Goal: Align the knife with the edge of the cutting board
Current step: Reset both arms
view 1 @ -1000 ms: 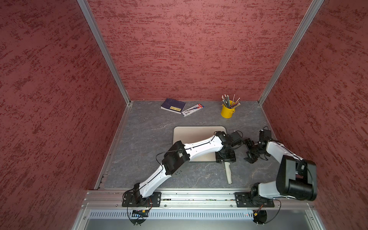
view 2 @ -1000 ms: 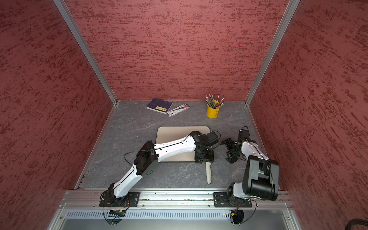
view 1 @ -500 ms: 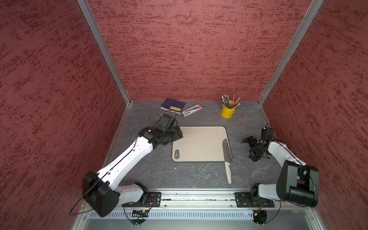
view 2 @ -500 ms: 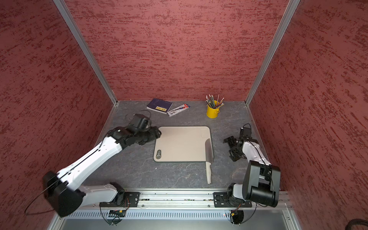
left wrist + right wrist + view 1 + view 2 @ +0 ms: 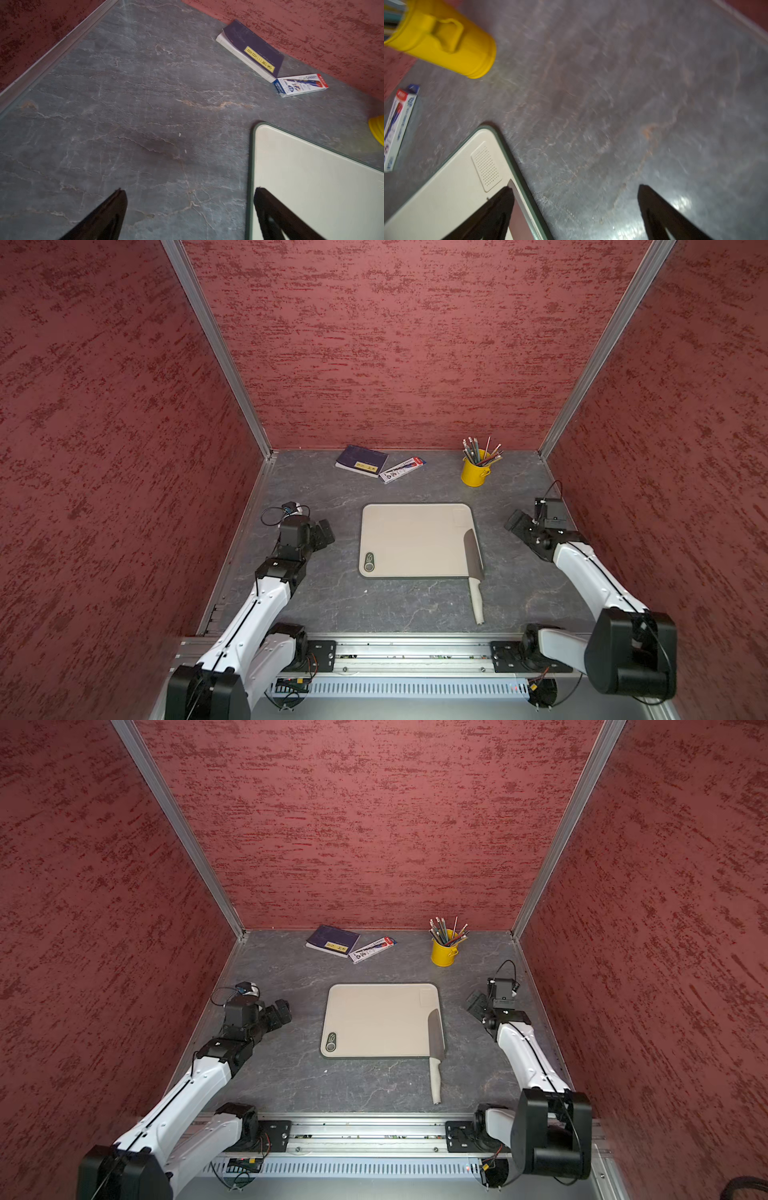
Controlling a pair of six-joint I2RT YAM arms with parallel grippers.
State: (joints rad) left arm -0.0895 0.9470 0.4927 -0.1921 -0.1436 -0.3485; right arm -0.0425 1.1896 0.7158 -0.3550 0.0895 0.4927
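L gripper (image 5: pixel 189 189): fingers spread wide, nothing btwn them, over bare table (image 5: pixel 332 605) nr its left edge. Mid-table lies cutting board (image 5: pixel 415 539), flat. Along its right edge lies knife (image 5: pixel 473 556), blade on board, handle sticking past near edge onto table. R gripper (image 5: pixel 575 187): spread, empty, nr table's right edge.
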